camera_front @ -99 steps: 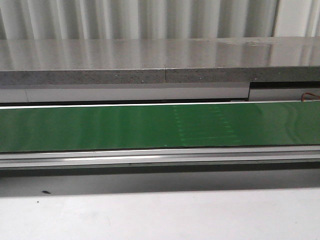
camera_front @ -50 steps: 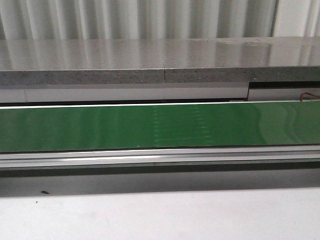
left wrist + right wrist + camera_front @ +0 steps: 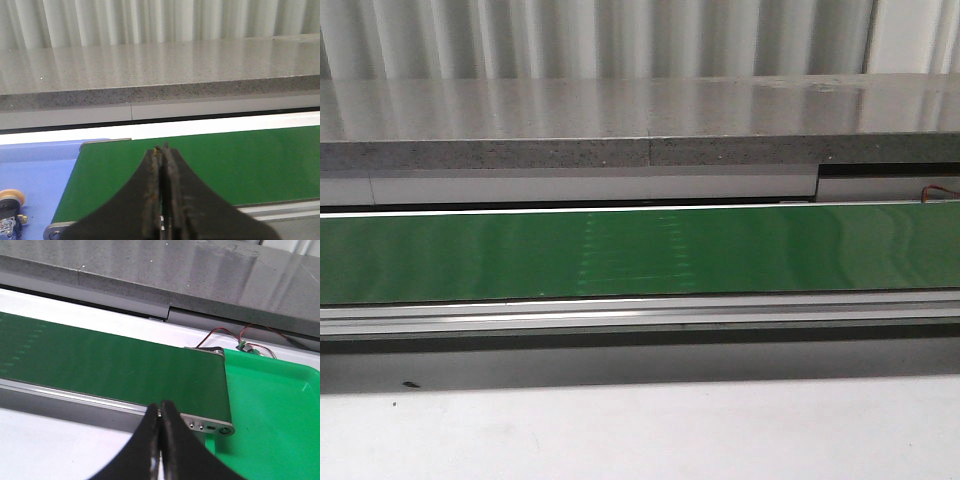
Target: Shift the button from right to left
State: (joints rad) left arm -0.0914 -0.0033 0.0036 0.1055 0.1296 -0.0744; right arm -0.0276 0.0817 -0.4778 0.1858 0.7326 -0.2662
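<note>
The blue-violet button shows in no view. The green conveyor belt (image 3: 470, 255) runs left to right across the front view and carries nothing. My left gripper (image 3: 163, 148) is shut with nothing between its fingers and is held in front of the belt near its left end (image 3: 250, 165). My right gripper (image 3: 160, 403) is shut and empty, just in front of the belt's near rail close to its right end (image 3: 100, 365). Neither gripper shows in the front view.
A blue tray (image 3: 35, 175) lies off the belt's left end, with a small yellowish part (image 3: 9, 197) at its edge. A green tray (image 3: 270, 410) lies off the right end, with red and black wires (image 3: 235, 335) behind it. A grey stone ledge (image 3: 620, 120) runs behind the belt.
A faint pale marking on the belt has shifted leftwards across the front view. Nothing else differs.
</note>
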